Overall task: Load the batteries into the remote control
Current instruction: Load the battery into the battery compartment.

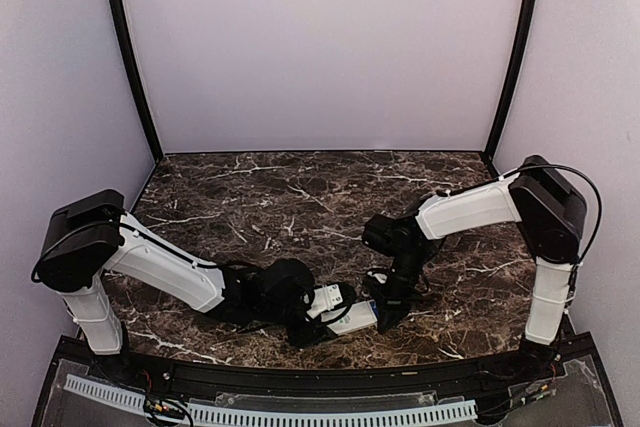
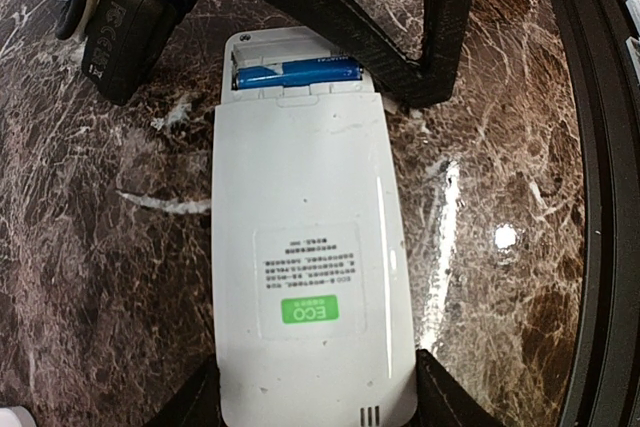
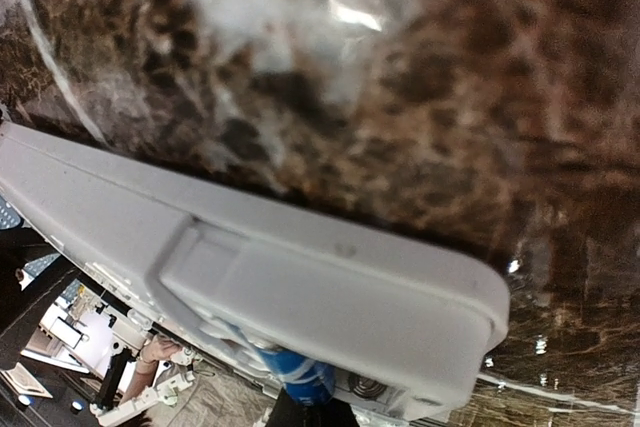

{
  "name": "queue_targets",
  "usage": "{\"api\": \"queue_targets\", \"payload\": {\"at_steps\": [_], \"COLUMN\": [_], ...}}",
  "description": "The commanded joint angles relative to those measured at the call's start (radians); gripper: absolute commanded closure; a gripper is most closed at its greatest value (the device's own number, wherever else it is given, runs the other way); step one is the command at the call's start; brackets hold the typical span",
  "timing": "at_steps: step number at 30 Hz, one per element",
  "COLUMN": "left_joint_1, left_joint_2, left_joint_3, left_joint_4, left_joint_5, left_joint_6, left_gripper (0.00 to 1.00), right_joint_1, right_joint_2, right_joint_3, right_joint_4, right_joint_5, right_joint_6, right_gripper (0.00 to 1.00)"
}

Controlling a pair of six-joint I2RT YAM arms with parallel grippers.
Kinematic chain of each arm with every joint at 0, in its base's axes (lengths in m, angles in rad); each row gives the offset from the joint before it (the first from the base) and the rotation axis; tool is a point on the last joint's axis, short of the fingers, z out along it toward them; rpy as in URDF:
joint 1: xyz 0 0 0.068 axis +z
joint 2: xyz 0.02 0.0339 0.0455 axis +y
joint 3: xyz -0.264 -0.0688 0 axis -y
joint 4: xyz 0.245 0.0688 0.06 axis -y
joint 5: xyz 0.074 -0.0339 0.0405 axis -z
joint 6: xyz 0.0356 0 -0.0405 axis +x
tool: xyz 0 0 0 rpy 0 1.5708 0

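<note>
The white remote control (image 2: 310, 247) lies back up on the marble table, its battery bay open at the far end. One blue battery (image 2: 297, 73) lies in the bay. A second battery is not in view. My left gripper (image 2: 318, 402) is shut on the remote's near end, a finger on each side. My right gripper (image 2: 430, 87) reaches down over the bay end. In the right wrist view its dark tip (image 3: 310, 415) sits against the blue battery (image 3: 300, 377), next to a bare spring (image 3: 362, 387). From above, the remote (image 1: 350, 319) lies between both grippers.
The table's black front rim (image 1: 300, 372) runs close in front of the remote and shows at the right of the left wrist view (image 2: 600, 197). A black block on the right wrist (image 2: 130, 37) hangs left of the bay. A small white thing (image 2: 8, 417) lies at the frame corner.
</note>
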Motion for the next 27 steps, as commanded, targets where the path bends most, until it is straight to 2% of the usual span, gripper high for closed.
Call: {"api": "queue_targets", "payload": {"at_steps": [1, 17, 27], "left_joint_1": [0.007, 0.007, 0.006], "left_joint_2": [0.027, 0.032, 0.033], "left_joint_3": [-0.041, -0.039, -0.037], "left_joint_4": [-0.147, -0.147, -0.155], "left_joint_5": [-0.024, -0.026, -0.026], "left_joint_6": [0.018, 0.021, 0.022], "left_gripper": [0.73, 0.73, 0.73], "right_joint_1": [-0.027, 0.002, 0.000], "right_joint_2": [0.034, -0.162, -0.078], "right_joint_3": [0.007, 0.045, 0.124], "right_joint_4": [0.117, 0.011, 0.014], "right_joint_5": [0.181, 0.162, 0.245], "right_joint_6": [-0.015, -0.033, -0.024], "right_gripper": [1.00, 1.00, 0.96]}}
